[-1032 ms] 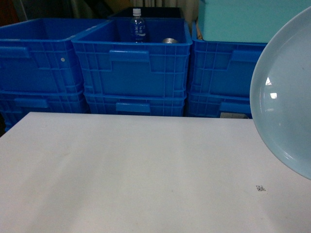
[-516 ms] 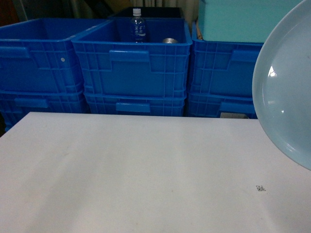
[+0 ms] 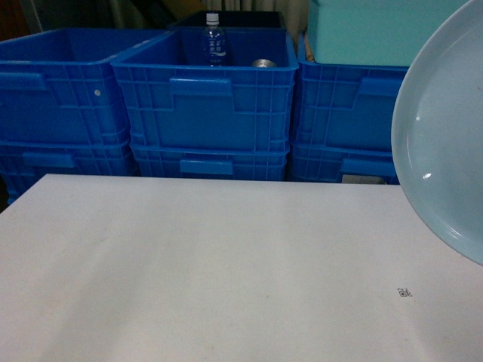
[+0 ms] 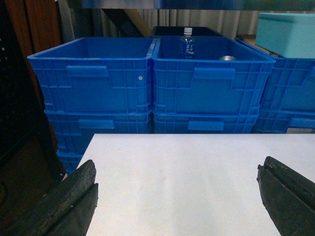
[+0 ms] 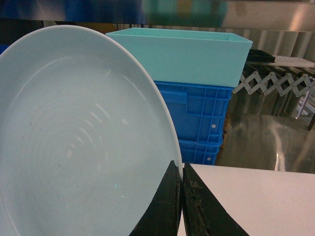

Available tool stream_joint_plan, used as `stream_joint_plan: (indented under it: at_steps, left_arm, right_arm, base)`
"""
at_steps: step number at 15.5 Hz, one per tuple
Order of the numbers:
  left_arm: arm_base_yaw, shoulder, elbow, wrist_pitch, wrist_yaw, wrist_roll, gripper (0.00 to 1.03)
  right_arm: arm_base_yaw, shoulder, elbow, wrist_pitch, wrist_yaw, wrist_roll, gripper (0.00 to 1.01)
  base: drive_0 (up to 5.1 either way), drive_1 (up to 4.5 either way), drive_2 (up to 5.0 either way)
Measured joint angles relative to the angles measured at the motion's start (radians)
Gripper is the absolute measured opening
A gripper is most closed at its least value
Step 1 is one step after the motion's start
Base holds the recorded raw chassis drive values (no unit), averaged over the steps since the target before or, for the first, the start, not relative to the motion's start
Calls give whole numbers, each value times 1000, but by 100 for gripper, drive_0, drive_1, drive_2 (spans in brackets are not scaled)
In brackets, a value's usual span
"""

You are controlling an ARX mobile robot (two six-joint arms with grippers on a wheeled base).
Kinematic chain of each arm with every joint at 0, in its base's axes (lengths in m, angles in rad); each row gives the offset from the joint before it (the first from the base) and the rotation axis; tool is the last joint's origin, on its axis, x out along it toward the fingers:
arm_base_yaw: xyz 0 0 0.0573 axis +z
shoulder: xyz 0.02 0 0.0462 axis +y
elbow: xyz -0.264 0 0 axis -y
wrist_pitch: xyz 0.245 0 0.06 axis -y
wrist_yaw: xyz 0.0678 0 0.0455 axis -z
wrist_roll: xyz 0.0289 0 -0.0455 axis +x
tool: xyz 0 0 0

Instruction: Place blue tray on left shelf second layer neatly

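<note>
Soft, even indoor light falls from above, leaving the matte white table [image 3: 204,264] bright and almost shadowless in the head view. A small white glint sits on the glossy pale sky-blue round plastic tray [image 3: 445,143], and faint curved streaks of glare cross its face in the right wrist view. The deep dark-blue rectangular plastic crates [image 3: 204,94] look saturated, with a bluish cast and dim recesses behind them. All three pictures are slightly soft and grainy. The black fingertips [image 4: 74,201] close to the left wrist lens are blurred. A smeared, out-of-focus shiny metal band [image 5: 197,12] runs along the top of the right wrist view.
</note>
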Motion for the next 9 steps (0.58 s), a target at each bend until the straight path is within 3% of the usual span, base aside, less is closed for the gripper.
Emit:
stream_joint_plan:
  at_steps: [5,9]
  left_arm:
    - [1,0,0,1,0,0,98]
    - [0,0,0,-1,-3,0,98]
  right_arm:
    - [1,0,0,0,-3,0,2]
    - [1,0,0,-3,-3,0,2]
  base:
    - [-150,-150,-150]
    - [299,-559,-207]
